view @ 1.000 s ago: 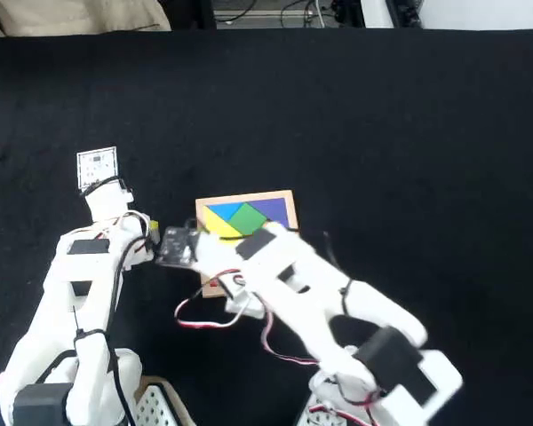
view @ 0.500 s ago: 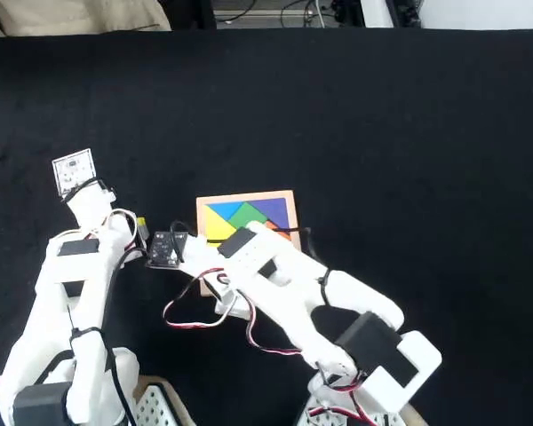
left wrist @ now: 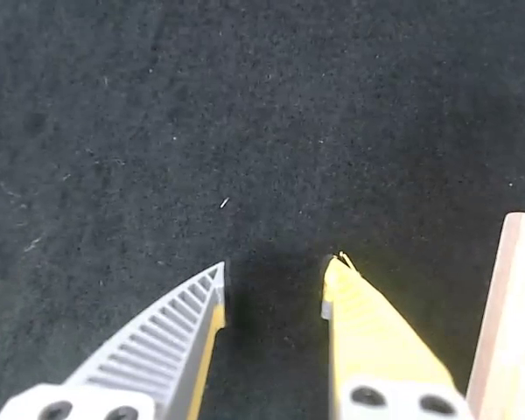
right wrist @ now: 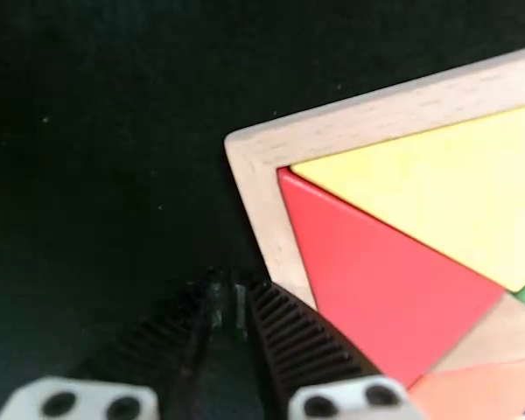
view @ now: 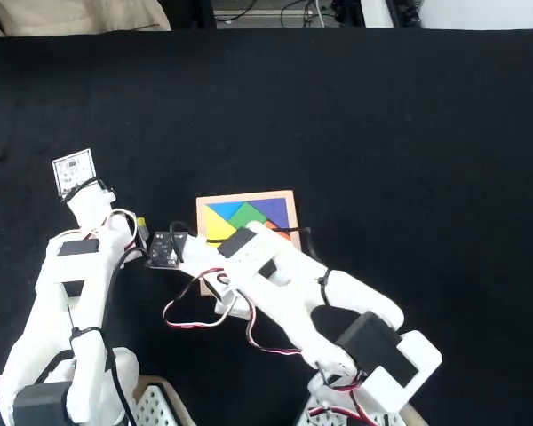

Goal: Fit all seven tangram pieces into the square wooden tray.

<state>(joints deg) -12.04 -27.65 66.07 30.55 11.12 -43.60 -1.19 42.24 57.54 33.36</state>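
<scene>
The square wooden tray point(view: 290, 202) lies mid-table, and the right arm crosses over its near-left part. Yellow point(view: 215, 219), green point(view: 247, 216), blue point(view: 224, 209) and purple point(view: 272, 209) pieces lie in it. In the right wrist view the tray's corner point(right wrist: 246, 150) holds a red triangle point(right wrist: 376, 280) beside a yellow one point(right wrist: 437, 188), with an orange piece point(right wrist: 481, 389) at the edge. My right gripper point(right wrist: 234, 302) is shut, just outside that corner over the cloth. My left gripper point(left wrist: 276, 278) is open with nothing between its fingers, over bare cloth beside the tray's rim point(left wrist: 507, 306).
Black cloth covers the whole table, with wide free room at the back and right. A small white tag point(view: 72, 171) sits on top of the left arm. Red and white cables point(view: 195, 315) hang under the right arm. White base plates point(view: 155, 404) stand at the near edge.
Both arms have shifted a little to the left, away from the tray, over the first half second. Since then nothing has moved.
</scene>
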